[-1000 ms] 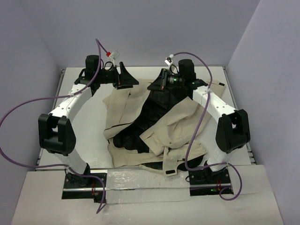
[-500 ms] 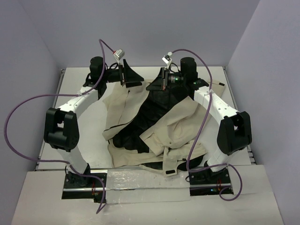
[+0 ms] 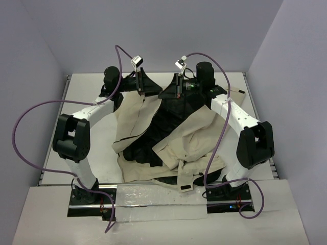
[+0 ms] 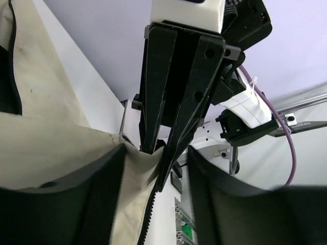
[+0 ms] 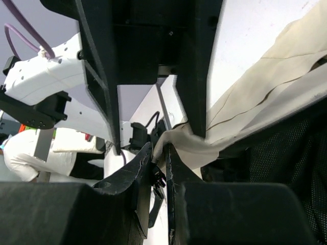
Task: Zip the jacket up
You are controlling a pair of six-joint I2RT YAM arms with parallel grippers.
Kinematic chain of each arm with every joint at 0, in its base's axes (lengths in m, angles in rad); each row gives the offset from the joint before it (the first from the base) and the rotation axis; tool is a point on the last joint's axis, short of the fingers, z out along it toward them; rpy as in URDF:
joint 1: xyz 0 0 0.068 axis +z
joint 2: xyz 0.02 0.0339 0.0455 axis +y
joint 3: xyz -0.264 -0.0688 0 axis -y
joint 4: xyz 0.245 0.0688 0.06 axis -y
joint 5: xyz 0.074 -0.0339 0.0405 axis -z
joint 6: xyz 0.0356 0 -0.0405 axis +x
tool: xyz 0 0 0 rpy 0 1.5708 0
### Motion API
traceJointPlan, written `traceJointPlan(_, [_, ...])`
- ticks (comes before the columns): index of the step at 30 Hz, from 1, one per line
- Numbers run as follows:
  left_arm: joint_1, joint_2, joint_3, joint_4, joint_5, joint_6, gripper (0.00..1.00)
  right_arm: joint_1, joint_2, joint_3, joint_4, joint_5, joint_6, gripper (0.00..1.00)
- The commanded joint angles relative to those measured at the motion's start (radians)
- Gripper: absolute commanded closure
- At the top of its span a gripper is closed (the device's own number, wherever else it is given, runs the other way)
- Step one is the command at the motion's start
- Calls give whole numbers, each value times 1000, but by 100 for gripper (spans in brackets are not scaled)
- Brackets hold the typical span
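A: From above, your jacket sprawls open mid-surface, its far edge lifted; soft, floppy cloth.

B: Left wrist: left claw pinches tan edge beside the zipper teeth. Right wrist: right claw pinches fabric too. Hold near the zipper.

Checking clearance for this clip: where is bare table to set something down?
Bare strips: left of the jacket inside the left arm, and the table's far-left corner. Crowded: far middle, where the left gripper and right gripper pinch fabric.
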Motion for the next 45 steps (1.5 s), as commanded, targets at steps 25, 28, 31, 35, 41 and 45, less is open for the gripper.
traceJointPlan(25, [36, -104, -82, -141, -24, 188, 3, 14, -41, 49, -48, -5, -52, 100])
traceJointPlan(28, [40, -151, -130, -218, -43, 279, 1, 14, -40, 52, -36, 3, -31, 100])
traceJointPlan(31, [42, -201, -194, -130, -64, 294, 1, 14, -40, 52, 8, -5, -5, 100])
traceJointPlan(35, [38, -208, -259, 28, -33, 256, 1, 13, -33, 60, 15, -15, 6, 100])
traceJointPlan(41, [19, -198, -262, 55, -63, 315, 1, 14, -34, 64, 22, -25, 12, 100])
traceJointPlan(45, [6, -187, -245, 59, -82, 339, 1, 14, -33, 65, 33, -29, 28, 100])
